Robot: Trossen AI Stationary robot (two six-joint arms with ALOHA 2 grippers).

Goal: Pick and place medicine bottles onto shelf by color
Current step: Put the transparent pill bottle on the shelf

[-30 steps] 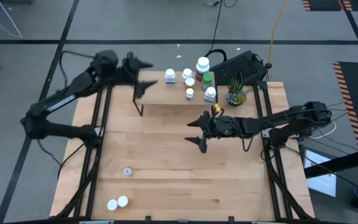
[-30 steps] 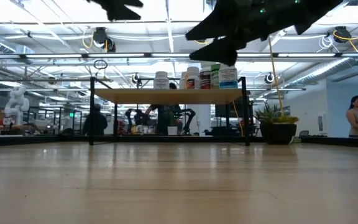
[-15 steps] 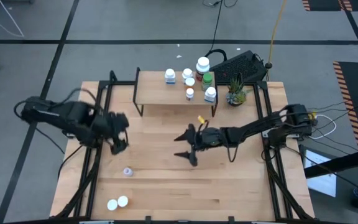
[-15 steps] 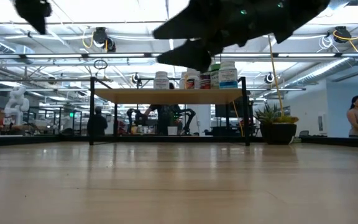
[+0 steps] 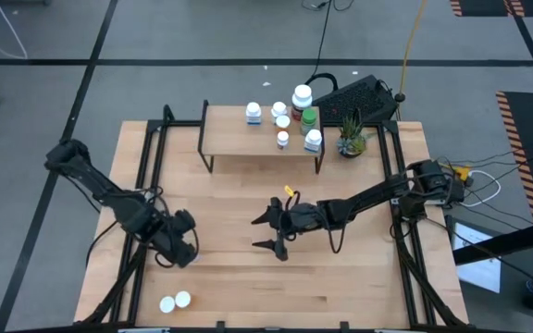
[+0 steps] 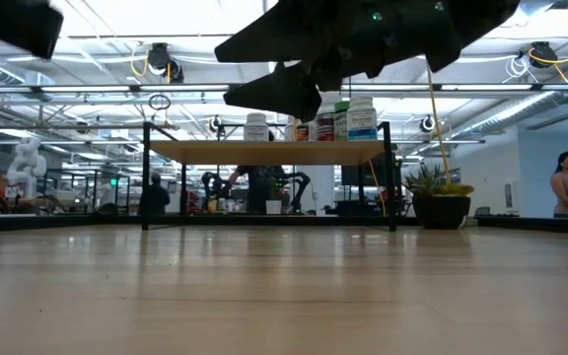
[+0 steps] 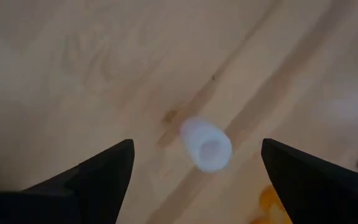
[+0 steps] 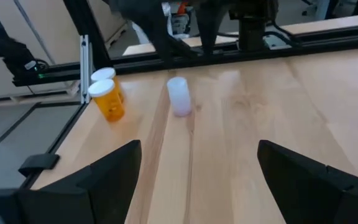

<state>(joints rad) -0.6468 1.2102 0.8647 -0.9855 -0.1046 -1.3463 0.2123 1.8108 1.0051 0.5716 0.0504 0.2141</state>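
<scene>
Pale translucent bottle (image 7: 206, 144) upright on wood table (image 7: 73, 74), my left gripper (image 7: 191, 171) directly above, fingers wide apart, empty

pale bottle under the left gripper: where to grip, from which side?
Grip the pale bottle across its round body, coming straight down. It stands upright and alone on the table, cap up between the open fingers of the left gripper, so a top-down pinch looks best; the two orange bottles stand close together, apart from it.
</scene>
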